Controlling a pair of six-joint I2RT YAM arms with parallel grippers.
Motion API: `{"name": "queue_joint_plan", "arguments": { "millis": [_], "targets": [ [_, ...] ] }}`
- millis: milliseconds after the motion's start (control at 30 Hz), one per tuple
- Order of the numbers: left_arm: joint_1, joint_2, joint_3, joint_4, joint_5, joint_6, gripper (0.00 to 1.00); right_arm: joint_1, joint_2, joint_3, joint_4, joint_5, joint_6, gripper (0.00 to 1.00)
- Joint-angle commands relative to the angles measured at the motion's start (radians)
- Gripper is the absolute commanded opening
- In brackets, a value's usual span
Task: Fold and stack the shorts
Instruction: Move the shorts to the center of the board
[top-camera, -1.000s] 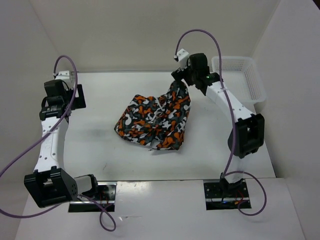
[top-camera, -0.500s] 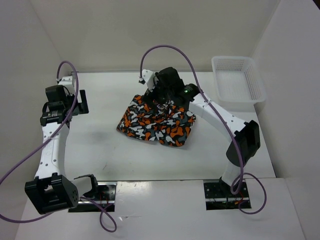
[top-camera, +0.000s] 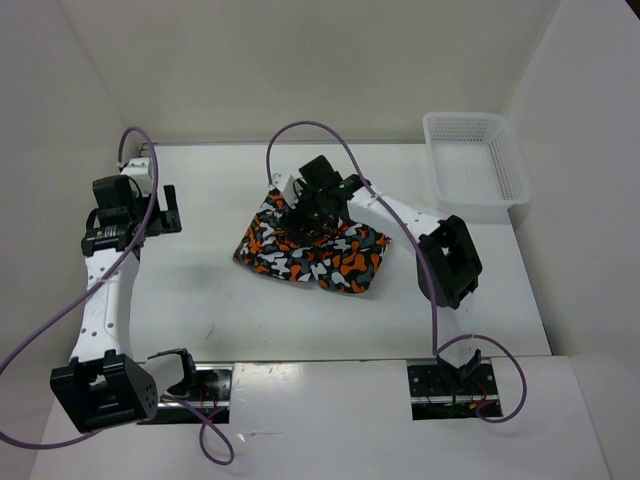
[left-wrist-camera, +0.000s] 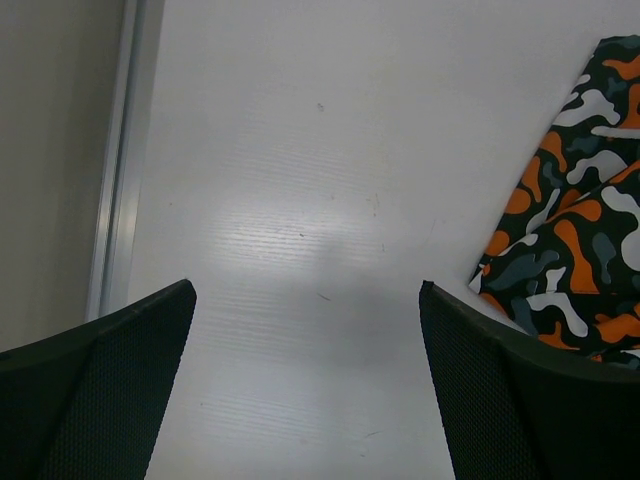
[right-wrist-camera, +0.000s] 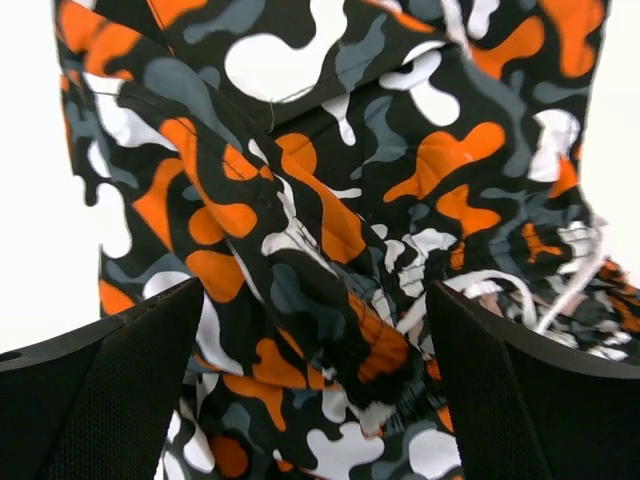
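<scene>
One fold done: shorts, a sec ago lifted by one edge, now lie doubled mid-worktop. R jaws spread just above them, gripping nothing; L jaws spread, well apart. Next fold pending.

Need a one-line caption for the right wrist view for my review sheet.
Right gripper, jaws wide open, poised over the rumpled shorts lying on the white table.

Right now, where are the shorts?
In the top view the shorts lie bunched mid-table, under the open right gripper, with the white basket apart at the far right corner.
</scene>
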Motion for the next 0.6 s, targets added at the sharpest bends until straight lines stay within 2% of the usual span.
{"name": "queue_joint_plan", "arguments": {
  "millis": [0,33,100,133,233,333,433,467,567],
  "targets": [
    [0.0,-0.015,-0.021,-0.001,0.039,0.003,0.99,0.007,0.021,0.033,0.004,0.006,-0.023,0.95],
    [0.0,-0.015,-0.021,-0.001,0.039,0.003,0.99,0.007,0.021,0.02,0.014,0.029,-0.023,0.92],
    [0.0,-0.005,-0.021,-0.001,0.039,0.003,0.99,0.007,0.03,-0.002,0.032,0.08,-0.045,0.78],
    [0.0,-0.005,-0.021,-0.001,0.039,0.003,0.99,0.007,0.03,-0.002,0.032,0.08,-0.045,0.59],
    [0.0,0.006,-0.021,-0.001,0.058,0.003,0.99,-0.018,-0.008,-0.022,0.032,0.08,-0.045,0.34],
    [-0.019,0.052,-0.012,-0.001,0.078,0.003,0.99,-0.018,-0.088,-0.068,0.021,0.117,-0.109,0.21],
    [-0.087,0.147,0.046,-0.01,0.112,0.003,0.99,-0.018,-0.204,-0.155,0.021,0.137,-0.163,0.1],
    [-0.136,0.182,0.103,-0.021,0.121,0.003,0.99,-0.018,-0.237,-0.183,0.021,0.137,-0.175,0.02],
    [-0.24,0.343,0.204,-0.058,0.156,0.003,0.99,-0.018,-0.38,-0.339,0.012,0.18,-0.236,0.0]
  ]
}}
